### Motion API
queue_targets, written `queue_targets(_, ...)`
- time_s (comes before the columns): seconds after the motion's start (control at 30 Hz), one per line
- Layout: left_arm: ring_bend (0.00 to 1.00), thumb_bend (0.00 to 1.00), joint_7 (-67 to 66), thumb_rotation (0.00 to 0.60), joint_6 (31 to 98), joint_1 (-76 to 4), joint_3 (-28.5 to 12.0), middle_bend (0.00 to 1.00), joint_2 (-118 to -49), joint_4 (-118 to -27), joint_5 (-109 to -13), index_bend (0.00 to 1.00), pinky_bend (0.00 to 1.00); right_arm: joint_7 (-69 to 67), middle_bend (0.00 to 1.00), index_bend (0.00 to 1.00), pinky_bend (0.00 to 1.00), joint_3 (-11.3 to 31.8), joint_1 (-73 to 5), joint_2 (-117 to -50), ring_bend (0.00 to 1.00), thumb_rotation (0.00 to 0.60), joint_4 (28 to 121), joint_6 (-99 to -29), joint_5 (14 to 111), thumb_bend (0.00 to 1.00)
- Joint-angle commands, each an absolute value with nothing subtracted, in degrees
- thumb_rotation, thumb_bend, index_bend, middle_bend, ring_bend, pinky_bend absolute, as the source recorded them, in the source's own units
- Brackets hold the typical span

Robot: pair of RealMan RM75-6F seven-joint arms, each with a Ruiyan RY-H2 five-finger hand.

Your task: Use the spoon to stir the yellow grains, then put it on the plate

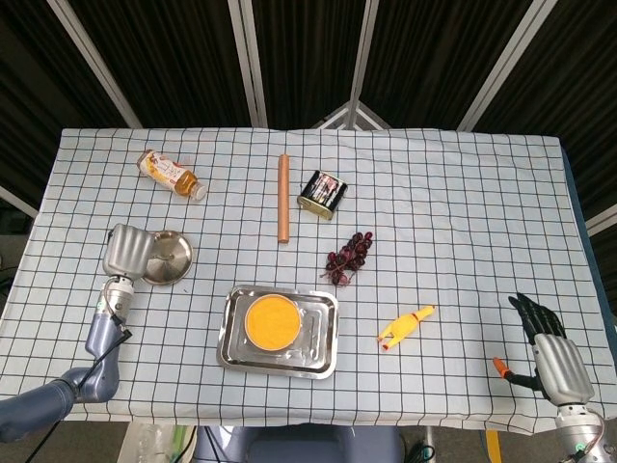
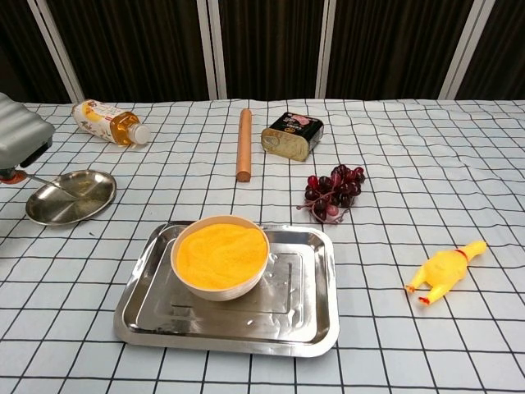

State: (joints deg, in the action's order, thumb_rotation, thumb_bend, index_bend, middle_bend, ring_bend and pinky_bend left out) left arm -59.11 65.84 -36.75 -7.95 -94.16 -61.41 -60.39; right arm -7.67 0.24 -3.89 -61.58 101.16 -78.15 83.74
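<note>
Silver left hand [image 2: 20,135] is letting go of the spoon [image 2: 51,181], lowered onto the plate [image 2: 70,197]; right hand [image 1: 557,355] lies open.

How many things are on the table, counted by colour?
Yellow or orange: 3, bowl of yellow grains, rubber chicken, bottle
Silver: 3, tray, plate, spoon
Brown: 1, rolling pin
Black: 1, tin
Dark red: 1, grapes
Total: 9

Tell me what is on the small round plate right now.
The spoon lies across the plate, bowl end resting in it. The left robot hand covers its handle and is letting go of it.
</note>
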Motion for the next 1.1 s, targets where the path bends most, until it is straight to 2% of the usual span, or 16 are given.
queue_targets(0.03,1.00,0.33,-58.41,0.600,66.26,-36.45,-8.04,1.00,-93.40,-62.08,-60.61,0.57,1.00,-7.60,0.00,0.00,0.00,0.20,-3.87,-61.59,0.00,0.600,101.22,-78.16,83.78,0.32)
queue_targets(0.2,1.00,0.28,-56.45,0.600,67.74,-35.60,-8.19,1.00,-91.08,-64.33,-61.53,0.52,1.00,-7.49,0.00,0.00,0.00,0.20,-3.82,-61.57,0.00,0.600,101.27,-78.12,83.63,0.32)
queue_targets(0.37,1.00,0.16,-54.47,0.600,69.04,-34.35,-8.02,1.00,-88.17,-66.65,-62.36,0.41,1.00,-7.33,0.00,0.00,0.00,0.22,-3.80,-61.59,0.00,0.600,101.30,-78.06,83.48,0.32)
queue_targets(0.47,1.00,0.11,-52.69,0.600,69.94,-33.50,-7.90,1.00,-86.44,-68.59,-63.06,0.38,1.00,-7.14,0.00,0.00,0.00,0.13,-3.76,-61.61,0.00,0.600,101.37,-78.08,83.61,0.32)
queue_targets(0.63,1.00,0.09,-48.89,0.600,71.89,-31.49,-7.21,0.99,-83.29,-71.86,-64.81,0.38,1.00,-6.79,0.00,0.00,0.00,0.04,-3.64,-61.66,0.00,0.600,101.44,-78.25,83.73,0.32)
queue_targets(0.7,0.97,0.08,-46.79,0.600,73.09,-30.29,-6.84,0.94,-81.87,-73.43,-65.64,0.36,0.98,-6.66,0.00,0.00,0.00,0.01,-3.60,-61.66,0.00,0.600,101.40,-78.29,83.72,0.32)
queue_targets(0.77,0.87,0.08,-44.21,0.600,74.86,-28.83,-6.41,0.80,-80.20,-75.39,-66.88,0.29,0.89,-6.49,0.00,0.00,0.00,0.00,-3.59,-61.65,0.00,0.600,101.31,-78.25,83.66,0.32)
queue_targets(0.83,0.68,0.08,-40.57,0.600,77.05,-26.94,-6.00,0.54,-78.47,-78.15,-68.15,0.14,0.71,-6.21,0.00,0.00,0.00,0.04,-3.60,-61.64,0.00,0.600,101.16,-78.29,83.63,0.32)
queue_targets(0.87,0.61,0.08,-38.31,0.600,78.19,-25.71,-5.59,0.46,-77.44,-80.04,-68.81,0.10,0.64,-5.72,0.00,0.00,0.00,0.09,-3.62,-61.63,0.00,0.600,100.87,-78.46,83.80,0.32)
queue_targets(0.93,0.41,0.07,-33.68,0.600,80.84,-22.97,-4.26,0.23,-75.23,-84.29,-70.77,0.01,0.45,-4.37,0.00,0.00,0.00,0.22,-3.64,-61.76,0.00,0.600,100.16,-79.00,84.22,0.32)
queue_targets(0.97,0.34,0.07,-31.39,0.600,82.36,-21.47,-3.23,0.16,-74.07,-86.36,-72.25,0.01,0.39,-3.91,0.00,0.00,0.00,0.28,-3.62,-61.91,0.00,0.600,99.92,-79.25,84.36,0.32)
queue_targets(1.03,0.14,0.06,-27.94,0.600,84.76,-18.89,-0.72,0.02,-71.98,-89.39,-75.45,0.00,0.22,-3.61,0.00,0.00,0.00,0.33,-3.56,-62.20,0.00,0.600,99.75,-79.51,84.49,0.32)
queue_targets(1.07,0.06,0.05,-26.72,0.600,85.65,-17.63,0.94,0.00,-70.94,-90.54,-77.18,0.00,0.14,-3.65,0.00,0.00,0.00,0.34,-3.59,-62.32,0.00,0.600,99.69,-79.54,84.60,0.32)
queue_targets(1.1,0.03,0.04,-25.93,0.600,86.60,-16.49,2.40,0.00,-70.04,-91.35,-78.79,0.00,0.10,-3.57,0.00,0.00,0.00,0.35,-3.61,-62.43,0.00,0.600,99.57,-79.57,84.67,0.32)
